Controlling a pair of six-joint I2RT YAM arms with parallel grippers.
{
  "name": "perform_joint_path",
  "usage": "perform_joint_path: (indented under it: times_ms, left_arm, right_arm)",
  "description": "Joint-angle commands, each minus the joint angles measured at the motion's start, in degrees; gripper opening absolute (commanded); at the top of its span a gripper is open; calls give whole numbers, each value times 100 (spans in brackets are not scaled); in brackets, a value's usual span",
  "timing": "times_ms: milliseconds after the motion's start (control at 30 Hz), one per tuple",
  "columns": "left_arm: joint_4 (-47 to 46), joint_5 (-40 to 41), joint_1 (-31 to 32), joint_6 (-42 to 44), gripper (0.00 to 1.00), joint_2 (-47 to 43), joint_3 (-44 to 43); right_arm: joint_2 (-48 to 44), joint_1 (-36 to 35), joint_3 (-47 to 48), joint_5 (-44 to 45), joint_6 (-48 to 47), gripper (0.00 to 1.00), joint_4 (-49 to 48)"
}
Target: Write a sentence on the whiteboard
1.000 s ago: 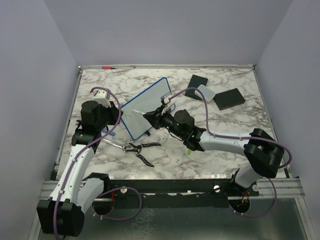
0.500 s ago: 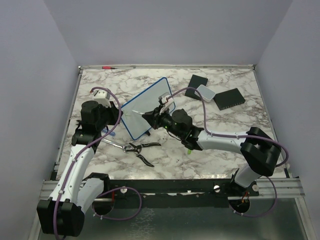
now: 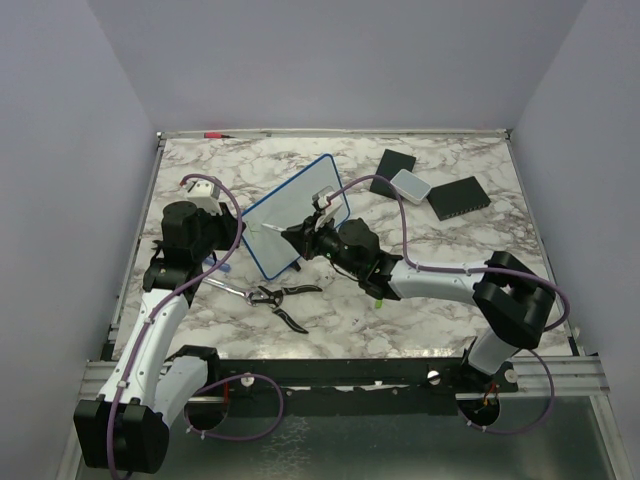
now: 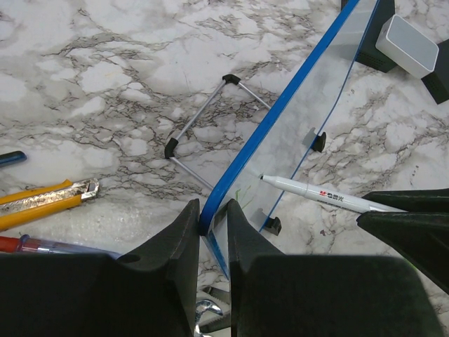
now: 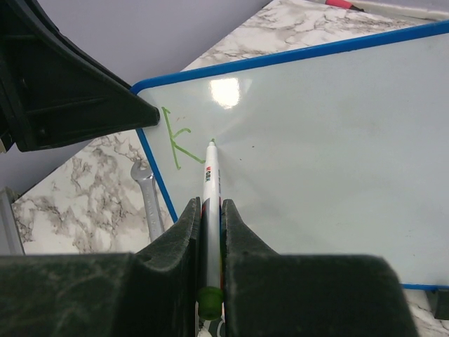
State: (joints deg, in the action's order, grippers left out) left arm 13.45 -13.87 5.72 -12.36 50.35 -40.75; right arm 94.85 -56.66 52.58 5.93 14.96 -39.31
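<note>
The whiteboard (image 3: 296,213), white with a blue frame, stands tilted on its wire stand (image 4: 202,121). My left gripper (image 4: 212,210) is shut on its upper left frame corner (image 4: 210,217). My right gripper (image 5: 208,207) is shut on a white marker (image 5: 210,179) with a green end. The marker's tip rests against the board's face (image 5: 323,140). Of the sentence, only a green "K" (image 5: 175,140) shows, just left of the tip. From above, the right gripper (image 3: 302,238) sits in front of the board's lower left part.
Pliers (image 3: 280,297) lie in front of the board, and a wrench (image 5: 149,203) lies beside its left edge. A yellow utility knife (image 4: 42,200) and pens lie to the left. Two black pads (image 3: 393,165) (image 3: 458,197) and a white box (image 3: 410,182) are at the back right.
My right arm has shifted left with the marker, bringing the tip closer to the board's left edge. The left arm and the board have not moved.
</note>
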Motion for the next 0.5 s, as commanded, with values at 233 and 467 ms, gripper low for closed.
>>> perform_joint_path:
  times_ms: [233,467]
  left_arm:
    - [109,188,6,93,14,-86,-20]
    - [114,192,10,96,14,-86,-16]
  right_arm:
    - [91,-3,-112,55,168,1,108]
    - [82,-11,-161,66,188,1,150]
